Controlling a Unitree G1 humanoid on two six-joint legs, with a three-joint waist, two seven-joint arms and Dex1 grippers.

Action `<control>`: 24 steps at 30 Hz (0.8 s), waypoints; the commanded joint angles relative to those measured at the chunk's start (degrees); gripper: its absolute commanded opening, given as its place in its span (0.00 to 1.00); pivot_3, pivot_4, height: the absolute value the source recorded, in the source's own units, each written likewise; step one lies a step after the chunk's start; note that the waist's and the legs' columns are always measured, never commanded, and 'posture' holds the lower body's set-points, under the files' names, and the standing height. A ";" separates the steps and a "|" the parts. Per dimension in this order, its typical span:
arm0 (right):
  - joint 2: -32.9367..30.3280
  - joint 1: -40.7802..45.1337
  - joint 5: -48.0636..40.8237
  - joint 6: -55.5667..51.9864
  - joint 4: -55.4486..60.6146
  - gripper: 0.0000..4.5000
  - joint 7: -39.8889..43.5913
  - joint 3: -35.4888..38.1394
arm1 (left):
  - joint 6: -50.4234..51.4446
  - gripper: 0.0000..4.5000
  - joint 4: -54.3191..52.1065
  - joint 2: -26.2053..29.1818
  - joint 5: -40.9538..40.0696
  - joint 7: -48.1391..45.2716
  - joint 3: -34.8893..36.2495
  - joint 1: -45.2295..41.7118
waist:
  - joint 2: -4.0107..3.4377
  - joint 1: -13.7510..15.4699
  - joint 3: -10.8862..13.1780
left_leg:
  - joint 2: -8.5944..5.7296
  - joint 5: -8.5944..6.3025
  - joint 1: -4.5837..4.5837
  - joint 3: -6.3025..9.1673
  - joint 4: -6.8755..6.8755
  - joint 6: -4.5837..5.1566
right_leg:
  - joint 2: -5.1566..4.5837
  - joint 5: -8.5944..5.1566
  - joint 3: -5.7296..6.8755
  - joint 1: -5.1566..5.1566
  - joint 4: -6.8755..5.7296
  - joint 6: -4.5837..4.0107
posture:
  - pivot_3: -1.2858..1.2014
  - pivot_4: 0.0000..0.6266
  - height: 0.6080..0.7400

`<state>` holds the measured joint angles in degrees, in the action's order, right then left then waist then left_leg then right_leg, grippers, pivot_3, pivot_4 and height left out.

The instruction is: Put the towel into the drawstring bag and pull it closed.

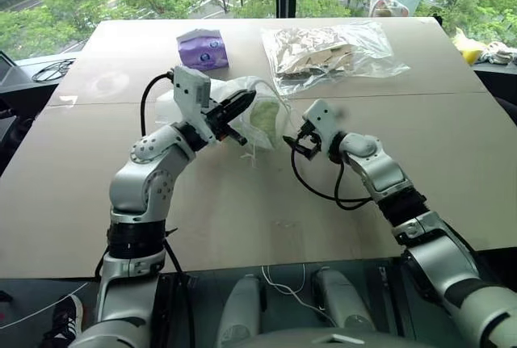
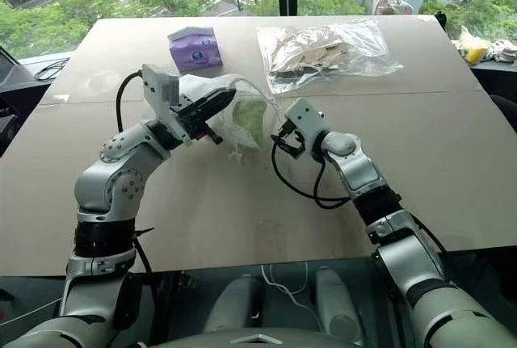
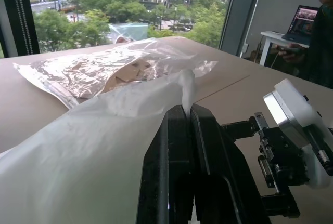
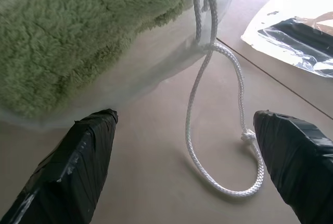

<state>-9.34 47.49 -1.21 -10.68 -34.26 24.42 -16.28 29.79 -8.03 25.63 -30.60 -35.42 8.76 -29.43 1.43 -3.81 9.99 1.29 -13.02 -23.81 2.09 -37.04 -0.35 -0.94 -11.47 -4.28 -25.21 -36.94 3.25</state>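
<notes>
The white drawstring bag lies mid-table, its upper fabric lifted. My left gripper is shut on that fabric; in the left wrist view its fingers are pressed together with the thin white cloth bunched at their tips. The light green towel sits inside the bag and shows through the fabric. My right gripper is open just right of the bag's mouth, low over the table. A white cord loop hangs from the mouth and lies on the table between the two black fingertips, untouched.
A purple tissue pack stands behind the bag just left of centre. A clear plastic bag with brown contents lies at the far right. A person with a laptop is beyond the table. Bare tabletop stretches toward me.
</notes>
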 commanded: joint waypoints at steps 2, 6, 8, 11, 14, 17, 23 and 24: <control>2.41 5.55 0.96 8.21 -10.34 0.99 -3.60 4.32 | 0.08 0.00 -3.14 0.59 -1.55 -0.17 1.15 -0.50 | 0.00 0.12 0.00 | -0.01 0.00 -0.01 0.03 0.00 0.00 | 0.00 0.01 0.01 0.00 0.00 -0.01 | 0.52 0.24 1.00; 4.33 8.76 2.13 13.12 -17.28 0.99 -2.29 4.81 | 0.53 0.00 -3.54 0.59 -2.30 0.21 1.55 -0.23 | 0.00 -0.10 0.00 | -0.01 0.00 -0.01 0.03 0.02 0.00 | -0.01 0.01 0.01 0.00 0.00 -0.01 | 0.52 0.24 1.00; 5.07 10.57 3.49 15.51 -21.60 0.99 -3.33 4.90 | 0.69 0.00 -3.69 0.66 -2.46 0.14 1.53 -0.05 | -0.01 -0.25 0.00 | -0.01 0.00 0.01 0.03 0.05 0.00 | 0.00 0.01 0.00 0.00 -0.01 -0.01 | 0.52 0.24 1.00; 6.35 12.88 2.96 18.44 -26.31 0.99 -5.00 7.26 | 0.84 0.00 -3.80 0.78 -2.43 0.04 1.46 0.07 | -0.01 -0.25 0.01 | 0.00 0.00 0.04 0.04 0.07 -0.01 | 0.01 0.01 0.00 -0.01 -0.03 -0.02 | 0.52 0.24 1.00; 7.31 14.74 1.17 21.23 -29.39 0.94 -6.33 10.80 | 0.92 0.00 -3.93 1.06 -2.35 -0.05 1.58 0.28 | -0.02 -0.20 0.01 | 0.00 0.00 0.03 0.05 0.07 -0.01 | 0.01 0.01 0.01 0.00 -0.04 -0.02 | 0.52 0.24 1.00; 7.47 15.33 -0.43 23.62 -29.34 0.70 -6.26 13.88 | 0.86 0.00 -3.86 1.41 -2.25 -0.15 1.74 0.60 | -0.02 -0.18 0.01 | -0.01 0.00 0.03 0.05 0.07 -0.01 | 0.00 0.01 0.01 0.00 -0.04 -0.02 | 0.52 0.24 1.00; 6.23 13.54 -0.98 25.81 -26.30 0.06 -4.33 16.23 | 0.23 0.00 -2.60 1.24 -1.81 -0.52 1.13 0.89 | -0.02 -0.18 0.01 | -0.01 0.00 0.03 0.06 0.07 -0.01 | 0.00 0.01 0.01 0.00 -0.04 -0.02 | 0.52 0.24 1.00; 5.97 12.88 -0.98 25.72 -25.39 0.01 -4.04 16.37 | 0.15 0.00 -2.36 1.19 -1.73 -0.61 1.05 0.83 | -0.02 -0.18 0.01 | -0.01 0.00 0.03 0.06 0.07 -0.01 | 0.00 0.01 0.01 0.00 -0.05 -0.02 | 0.52 0.24 1.00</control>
<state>-2.84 60.52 -1.29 13.75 -62.76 19.81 -0.97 30.96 -9.44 26.61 -31.74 -35.51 9.07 -28.19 1.41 -3.99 10.01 1.28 -13.02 -23.78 2.15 -36.97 -0.36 -0.94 -11.45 -4.28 -25.21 -36.99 3.22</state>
